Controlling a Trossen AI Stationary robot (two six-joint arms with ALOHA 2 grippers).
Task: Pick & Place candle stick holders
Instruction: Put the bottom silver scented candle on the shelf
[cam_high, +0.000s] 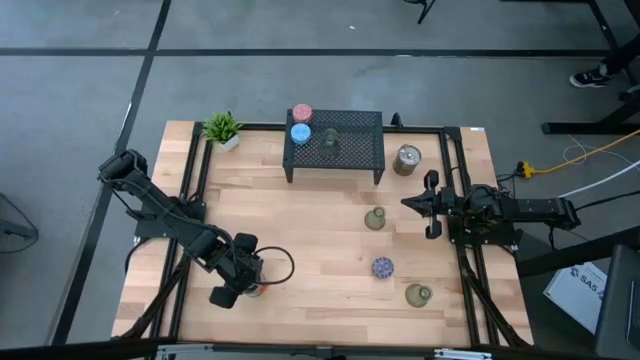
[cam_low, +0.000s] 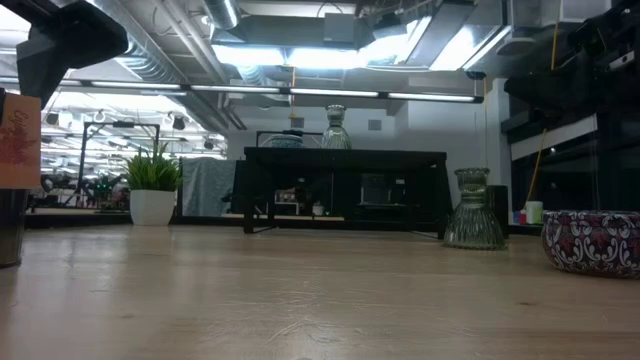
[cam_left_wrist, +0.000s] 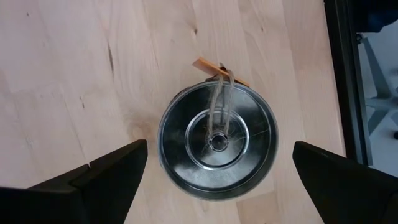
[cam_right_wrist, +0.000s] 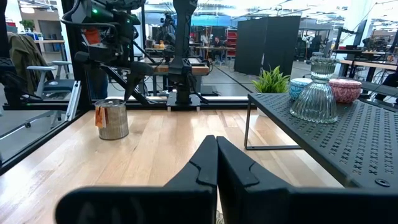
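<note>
A shiny silver candle stick holder (cam_left_wrist: 217, 149) with a string and an orange tag (cam_left_wrist: 214, 67) stands on the table near its front left. My left gripper (cam_high: 243, 286) hangs above it, pointing down, open, with one finger (cam_left_wrist: 93, 180) on each side and a gap to the holder's rim. My right gripper (cam_right_wrist: 216, 155) waits shut and level at the table's right edge (cam_high: 412, 203). Pink (cam_high: 302, 113), light blue (cam_high: 300, 133) and clear glass (cam_high: 331, 143) holders stand on the black rack (cam_high: 350, 160). Another silver holder (cam_high: 406, 159), an olive-grey one (cam_high: 375, 218), a speckled blue one (cam_high: 382, 267) and an olive one (cam_high: 418, 294) stand on the table's right half.
A small green potted plant (cam_high: 222, 128) stands at the far left corner beside the rack. Black frame rails (cam_high: 196, 170) run along the table's left and right sides. Bare wood (cam_high: 310, 240) lies in the table's middle, between my left gripper and the holders on the right.
</note>
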